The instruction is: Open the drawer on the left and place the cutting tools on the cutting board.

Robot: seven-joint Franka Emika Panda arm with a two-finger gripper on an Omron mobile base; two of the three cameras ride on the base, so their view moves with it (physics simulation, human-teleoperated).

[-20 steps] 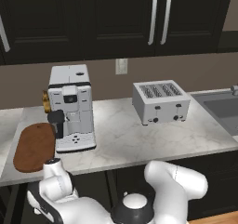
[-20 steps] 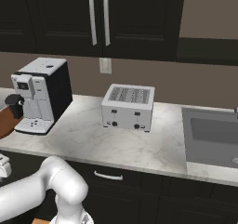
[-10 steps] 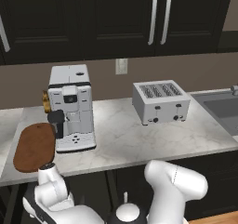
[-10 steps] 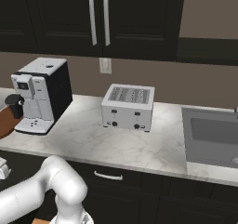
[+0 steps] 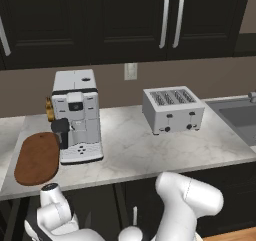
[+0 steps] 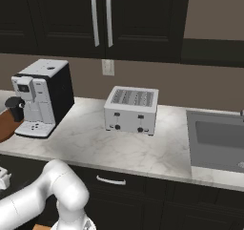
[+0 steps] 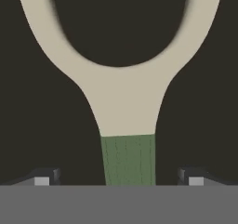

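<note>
The peeler [image 7: 125, 102] is seen close up in the hand view, with its pale Y-shaped head toward the top and its green handle [image 7: 128, 160] running down between my fingertips. It lies on a dark flat surface. My gripper [image 7: 118, 181] is open, one fingertip [image 7: 42, 179] on each side of the handle and neither touching it. The oval reddish-brown cutting board [image 5: 37, 157] lies on the counter left of the coffee machine, and its edge [image 6: 5, 126] shows in the right base view. The drawer on the left is hidden below the counter edge, behind my arm.
A white coffee machine [image 5: 76, 115] stands beside the board, with a toaster [image 5: 172, 110] to its right and a sink [image 6: 219, 138] at the far right. Under the counter is a shut black drawer front with a short silver handle [image 6: 110, 180]. My arm [image 5: 185, 200] bends low in front of the cabinets.
My arm has sunk a little lower and to the left below the counter edge. The things on the counter have not moved, and the gripper has stayed open.
</note>
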